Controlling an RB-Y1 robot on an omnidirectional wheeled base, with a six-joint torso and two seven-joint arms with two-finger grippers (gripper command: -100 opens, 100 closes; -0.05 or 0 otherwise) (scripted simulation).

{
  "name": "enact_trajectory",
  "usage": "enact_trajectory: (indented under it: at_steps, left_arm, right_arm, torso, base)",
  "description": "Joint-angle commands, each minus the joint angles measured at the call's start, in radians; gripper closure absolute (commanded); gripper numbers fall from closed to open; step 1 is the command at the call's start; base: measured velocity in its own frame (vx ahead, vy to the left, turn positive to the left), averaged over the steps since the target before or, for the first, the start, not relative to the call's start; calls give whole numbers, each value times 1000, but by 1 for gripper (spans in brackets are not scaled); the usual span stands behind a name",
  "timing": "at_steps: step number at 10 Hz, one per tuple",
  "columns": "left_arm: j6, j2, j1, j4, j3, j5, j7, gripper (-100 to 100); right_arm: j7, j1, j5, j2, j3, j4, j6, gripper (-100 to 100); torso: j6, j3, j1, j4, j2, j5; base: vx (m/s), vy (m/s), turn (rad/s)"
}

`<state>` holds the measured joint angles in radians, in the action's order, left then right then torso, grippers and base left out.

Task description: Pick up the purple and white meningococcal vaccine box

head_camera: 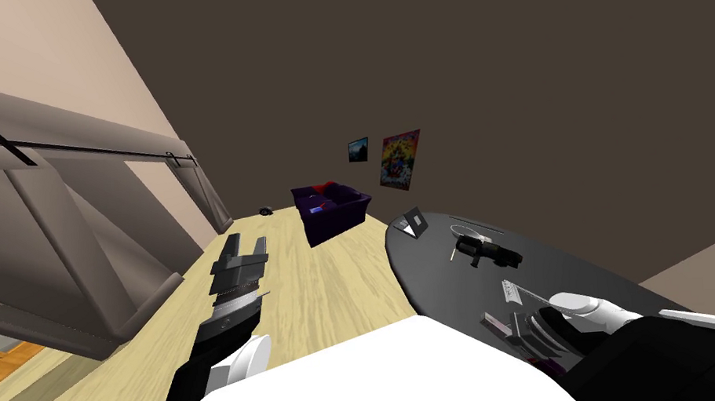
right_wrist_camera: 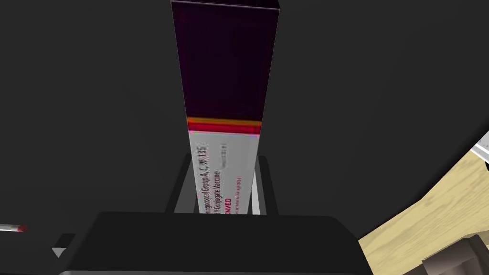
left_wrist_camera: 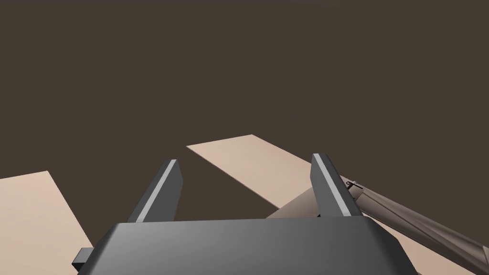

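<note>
Right gripper (right_wrist_camera: 223, 157) was clamped on the vaccine box (right_wrist_camera: 224, 71), purple far end, white near end, over the dark table (right_wrist_camera: 372, 86) on the right. Left gripper (left_wrist_camera: 243, 162) hung wide open over the floor.

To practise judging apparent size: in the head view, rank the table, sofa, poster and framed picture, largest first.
dark table
purple sofa
colourful poster
framed picture
The table is nearest the camera.

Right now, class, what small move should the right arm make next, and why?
Probably lift straight up a little: the fingers of the right gripper press both sides of the vaccine box, which seems to lie on the dark table.
</note>
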<state>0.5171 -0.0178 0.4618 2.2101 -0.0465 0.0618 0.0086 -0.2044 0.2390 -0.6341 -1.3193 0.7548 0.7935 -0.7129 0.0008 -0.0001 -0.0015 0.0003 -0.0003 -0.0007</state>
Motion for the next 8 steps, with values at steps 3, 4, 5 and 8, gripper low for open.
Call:
enact_trajectory:
  at_steps: [3,4,5,8]
  left_arm:
    - [0,0,0,0,0,0,0,0]
    - [0,0,0,0,0,0,0,0]
    - [0,0,0,0,0,0,0,0]
    - [0,0,0,0,0,0,0,0]
  right_arm:
    - [0,0,0,0,0,0,0,100]
    - [0,0,0,0,0,0,0,0]
    - [11,5,4,-31,0,27,-2,100]
    - [18,7,4,-45,1,44,0,0]
  torso:
    - [0,0,0,0,0,0]
    - [0,0,0,0,0,0]
    - [0,0,0,0,0,0]
    - [1,1,2,0,1,1]
  base:
    - [0,0,0]
    - [0,0,0]
    - [-8,20,-69]
    - [-6,17,-34]
